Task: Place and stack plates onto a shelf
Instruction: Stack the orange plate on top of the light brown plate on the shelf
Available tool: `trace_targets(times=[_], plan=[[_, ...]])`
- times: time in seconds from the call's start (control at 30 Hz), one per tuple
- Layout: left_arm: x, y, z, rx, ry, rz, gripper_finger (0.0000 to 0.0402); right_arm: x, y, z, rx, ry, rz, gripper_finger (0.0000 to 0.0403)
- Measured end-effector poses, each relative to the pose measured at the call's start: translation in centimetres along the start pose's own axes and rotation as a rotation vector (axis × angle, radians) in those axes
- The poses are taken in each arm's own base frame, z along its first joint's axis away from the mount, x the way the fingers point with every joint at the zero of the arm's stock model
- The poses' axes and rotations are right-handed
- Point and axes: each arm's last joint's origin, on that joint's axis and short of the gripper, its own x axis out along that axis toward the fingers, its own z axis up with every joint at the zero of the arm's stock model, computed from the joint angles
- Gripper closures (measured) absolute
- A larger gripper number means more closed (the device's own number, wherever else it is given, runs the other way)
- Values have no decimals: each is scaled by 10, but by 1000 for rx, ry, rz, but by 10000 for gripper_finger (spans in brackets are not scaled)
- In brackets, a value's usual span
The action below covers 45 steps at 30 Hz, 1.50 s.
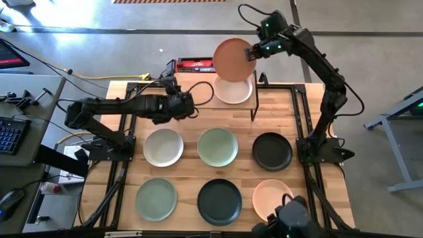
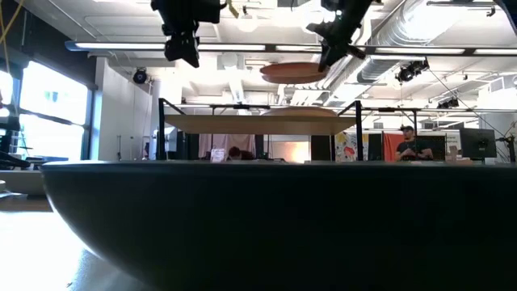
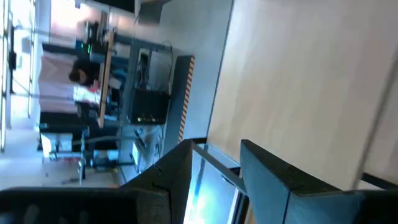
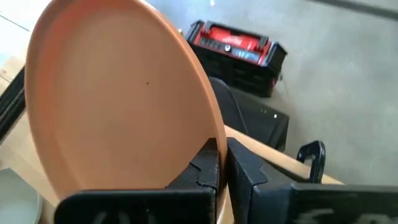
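Near table edge: a row of three plates, sage green (image 1: 156,199), black (image 1: 219,201) and peach (image 1: 271,199), each lying apart from its neighbours with bare wood between. The lower half of the low view was mostly filled by the dark underside of one near plate (image 2: 266,226).

Middle row: white plate (image 1: 163,147), pale green plate (image 1: 218,147), black plate (image 1: 271,151), also not touching, the last one close to the right arm's base.

Left gripper (image 1: 192,106) hung above the table just beyond the middle row, beside the shelf's left end, fingers (image 3: 273,186) spread apart and holding nothing.

Far end: the shelf (image 2: 242,124) stood on thin black legs with one white plate (image 1: 234,90) on its right half; the left half was free board.

Right gripper (image 1: 253,53) was clamped on the rim of a terracotta-peach plate (image 1: 233,59), held in the air above the white plate and overhanging the shelf's far edge. Beyond, a red-and-black case (image 4: 239,46) sat on the floor.
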Motion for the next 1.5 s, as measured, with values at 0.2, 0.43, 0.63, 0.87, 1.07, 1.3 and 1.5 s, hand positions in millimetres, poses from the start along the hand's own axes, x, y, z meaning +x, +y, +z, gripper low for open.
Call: trace_targets(times=[0.2, 0.43, 0.63, 0.87, 1.07, 1.3, 1.5], plan=[[9, 6, -3, -47, 30, 0, 275, 24, -17, 1, 26, 105, 22, 403], [14, 7, -4, -61, 24, -62, 275, 53, -19, -4, 25, 231, 81, 403], [14, 7, -4, -83, 25, -62, 275, 66, -20, -10, 33, 318, 106, 403], [14, 7, -4, -84, 25, -62, 275, 70, -19, -14, 34, 353, 102, 403], [14, 7, -4, -84, 25, -62, 275, 73, -11, -18, 5, 370, 77, 403], [14, 7, -4, -85, 25, -62, 275, 81, -6, -21, -11, 391, 54, 403], [14, 7, -4, -85, 25, -62, 275, 81, -6, -21, -13, 392, 56, 403]])
